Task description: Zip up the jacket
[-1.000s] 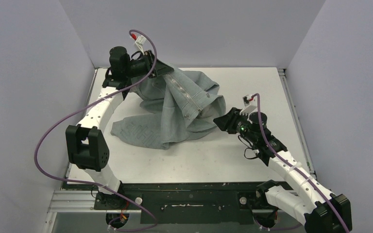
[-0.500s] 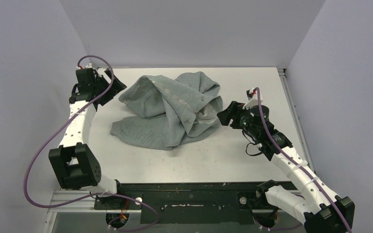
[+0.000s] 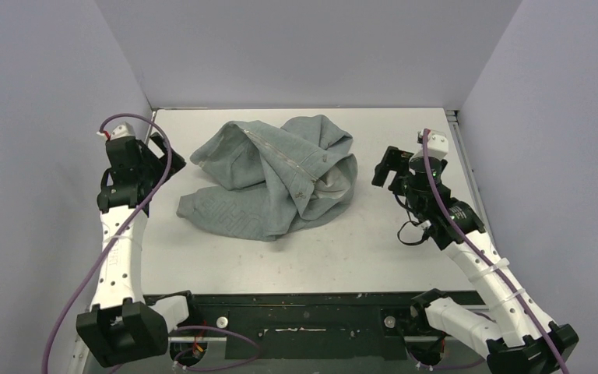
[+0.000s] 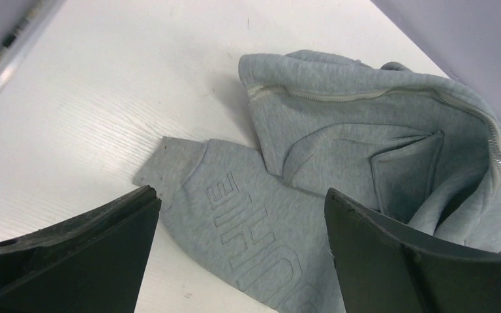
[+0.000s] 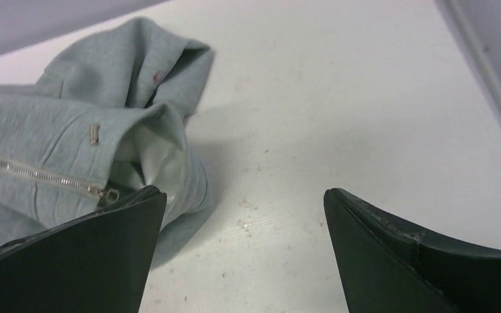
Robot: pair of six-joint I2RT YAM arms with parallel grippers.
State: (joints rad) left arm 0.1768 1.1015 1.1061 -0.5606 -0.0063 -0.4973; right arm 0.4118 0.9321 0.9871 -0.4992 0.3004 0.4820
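The light grey jacket (image 3: 276,175) lies crumpled in a heap at the middle back of the table, its pale zipper (image 3: 288,160) running across the top fold. It also shows in the left wrist view (image 4: 339,150) with embossed letters, and in the right wrist view (image 5: 72,137) with the zipper pull (image 5: 107,193). My left gripper (image 3: 158,153) is open and empty, off the jacket's left side. My right gripper (image 3: 384,165) is open and empty, off its right side. Neither touches the jacket.
The white table (image 3: 342,249) is walled by grey panels at the back and both sides. A raised rail (image 3: 455,125) runs along the right edge. The black base bar (image 3: 304,315) crosses the near edge.
My left gripper let go of the jacket, which dropped into a heap, and the arm swung back to the left. My right gripper drew away to the right of the jacket.
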